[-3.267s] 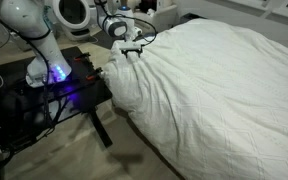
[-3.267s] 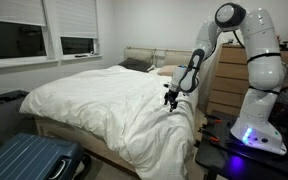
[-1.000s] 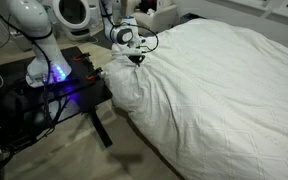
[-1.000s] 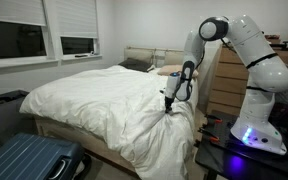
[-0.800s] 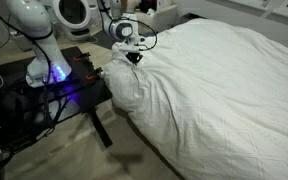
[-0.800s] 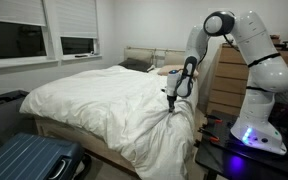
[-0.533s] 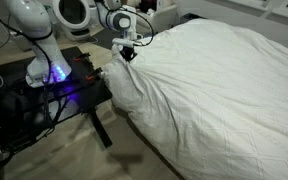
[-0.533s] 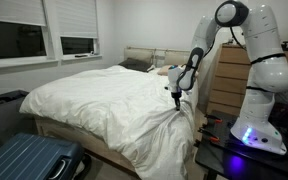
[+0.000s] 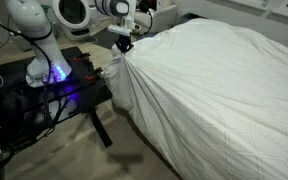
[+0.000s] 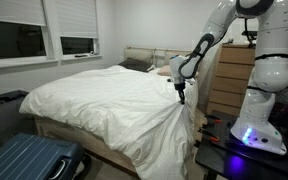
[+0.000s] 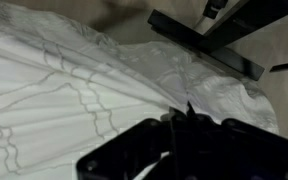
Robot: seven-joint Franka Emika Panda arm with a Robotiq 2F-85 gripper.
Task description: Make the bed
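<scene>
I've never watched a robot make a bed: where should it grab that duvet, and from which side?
Likely the loose side edge, from above. The duvet lies broad and flat on top, offering nothing to pinch, while its edge gathers into a thin fold that jaws can close on. The gripper is shut on that edge, holding it in a raised peak.
</scene>
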